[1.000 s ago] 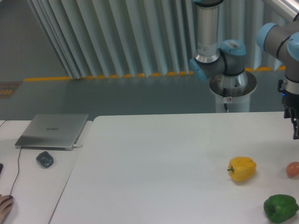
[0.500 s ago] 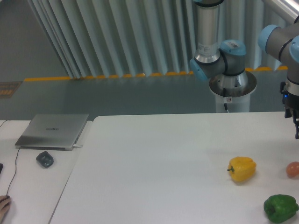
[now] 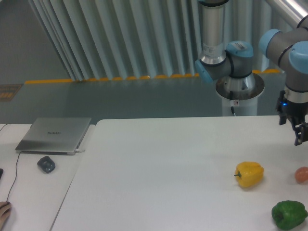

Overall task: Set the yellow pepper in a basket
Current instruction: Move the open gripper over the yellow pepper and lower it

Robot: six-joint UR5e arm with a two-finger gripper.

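The yellow pepper (image 3: 249, 174) sits on the white table (image 3: 168, 163) toward the right side, lying with its short dark stem pointing to nine o'clock. The gripper (image 3: 299, 134) hangs above the table at the far right edge of the view, at about one o'clock from the pepper and well apart from it; it holds nothing, and its fingers are spread wide open. A small orange-pink fruit (image 3: 301, 174) rests at three o'clock from the pepper, near it, almost directly under the gripper. A green pepper (image 3: 289, 214) lies at about four o'clock from the yellow one, near the lower right corner. On a separate desk surface to the left, a closed grey laptop (image 3: 54, 134) lies flat, with a dark computer mouse (image 3: 46, 164) just at its six o'clock. The arm's base (image 3: 239, 86) stands beyond the table's far edge, at twelve o'clock from the yellow pepper.
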